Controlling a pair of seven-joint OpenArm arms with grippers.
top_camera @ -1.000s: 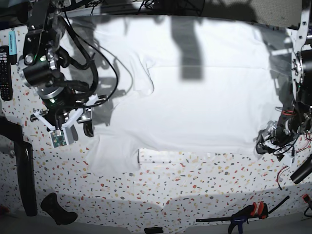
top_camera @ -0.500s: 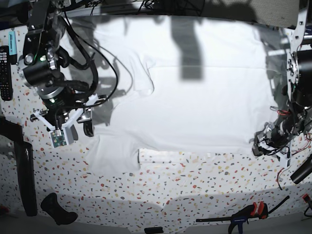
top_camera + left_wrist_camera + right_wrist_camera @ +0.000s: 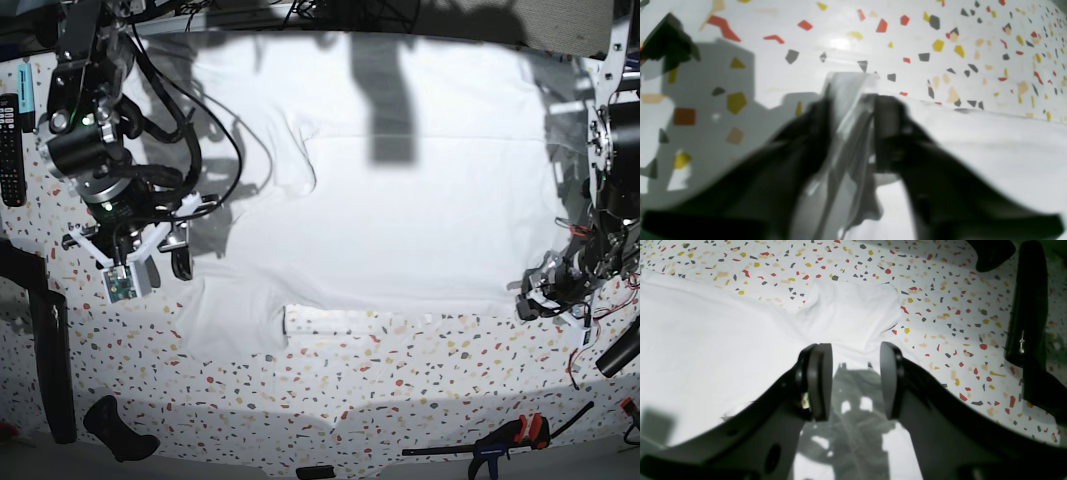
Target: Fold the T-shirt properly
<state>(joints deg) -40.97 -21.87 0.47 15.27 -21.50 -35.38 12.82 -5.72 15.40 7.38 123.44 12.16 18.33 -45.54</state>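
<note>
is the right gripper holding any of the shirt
No, the right gripper hangs open above the T-shirt, with only shadowed cloth showing in the empty gap between its pads.

The left gripper (image 3: 853, 126) is low at the near right corner of the T-shirt (image 3: 400, 220), its two dark fingers (image 3: 887, 133) close together with a bunched fold of white cloth pinched between them. The right gripper (image 3: 855, 380) hangs above the shirt's left side beside a sleeve, its round pads (image 3: 820, 380) parted with a clear gap and nothing between them. In the base view the right arm (image 3: 95, 140) reaches down from the far left corner, wrist bent toward the cloth.
</note>
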